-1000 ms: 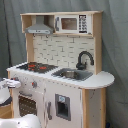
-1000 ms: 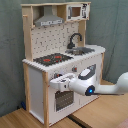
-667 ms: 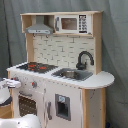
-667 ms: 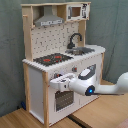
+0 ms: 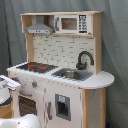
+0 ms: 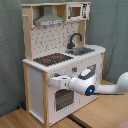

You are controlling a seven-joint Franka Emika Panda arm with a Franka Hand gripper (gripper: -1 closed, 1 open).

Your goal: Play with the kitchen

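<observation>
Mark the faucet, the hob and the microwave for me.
Faucet (image 5: 85,59), first exterior view, on its curved spout.
Hob (image 6: 53,59), second exterior view, on its black top.
Microwave (image 5: 70,23), first exterior view, on its door.

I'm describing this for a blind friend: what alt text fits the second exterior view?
A white robot arm reaches its pincer to the oven front of a white and wood toy kitchen with hob, faucet and microwave.

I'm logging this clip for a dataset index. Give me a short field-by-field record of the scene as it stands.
setting: toy kitchen on a wooden floor, grey curtain behind
top shelf: grey hood, microwave
counter: black hob with red rings, sink, black faucet
arm: white, pincer at the kitchen's front, near the oven window
</observation>
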